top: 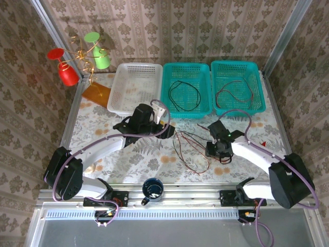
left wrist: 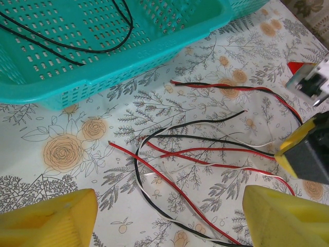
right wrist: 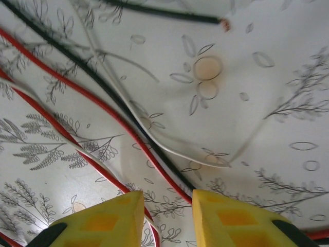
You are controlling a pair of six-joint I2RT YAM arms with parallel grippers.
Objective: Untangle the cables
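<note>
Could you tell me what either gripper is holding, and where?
Nothing: the left gripper hangs open over the cables; the right gripper straddles a red one, not clamped.

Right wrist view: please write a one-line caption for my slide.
Right gripper, open, low over red, black and white cables on the flowered table.

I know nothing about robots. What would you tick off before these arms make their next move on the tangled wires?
1. Left end effector open over the cables: ok.
2. Right end effector low, straddling a red strand: ok.
3. Only one strand inside it: cannot tell.
4. All cables separated: not ok, they cross.
5. Mug apart from the cables: ok.
</note>
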